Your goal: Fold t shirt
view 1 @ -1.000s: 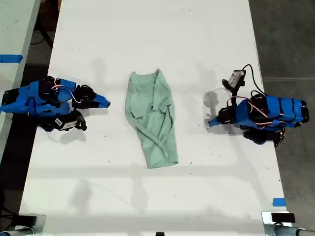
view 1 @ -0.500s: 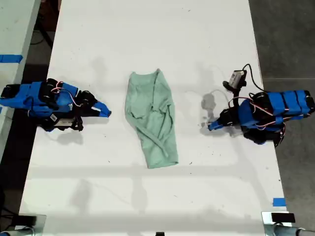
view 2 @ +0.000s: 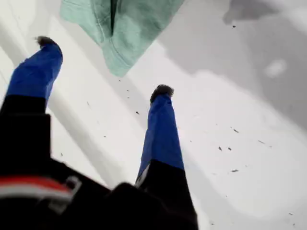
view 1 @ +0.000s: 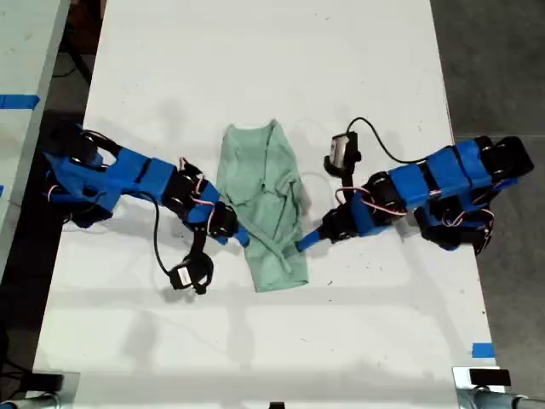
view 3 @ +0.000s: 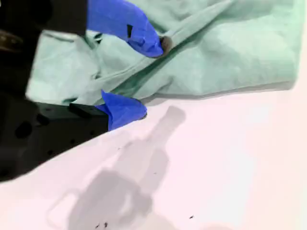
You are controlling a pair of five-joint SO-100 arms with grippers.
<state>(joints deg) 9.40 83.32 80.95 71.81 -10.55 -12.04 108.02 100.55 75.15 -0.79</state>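
The white table [view 1: 255,77] is evenly and brightly lit in the exterior view, with soft grey shadows cast beneath both arms. In the first wrist view, mild blur is seen across the blue fingers [view 2: 162,129]. In the second wrist view, a diffuse shadow [view 3: 120,191] is cast beside the pincer.

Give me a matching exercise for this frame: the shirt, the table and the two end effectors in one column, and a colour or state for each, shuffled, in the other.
Column one:
1. shirt
2. table
3. my first end effector
4. my second end effector

Column two:
A. white surface
B. open, one finger over the shirt's edge, the other above the table beside it
C. pale green, wrinkled
D. open above the table, a shirt corner just ahead, not touched

Pairs: 1-C, 2-A, 3-D, 4-B
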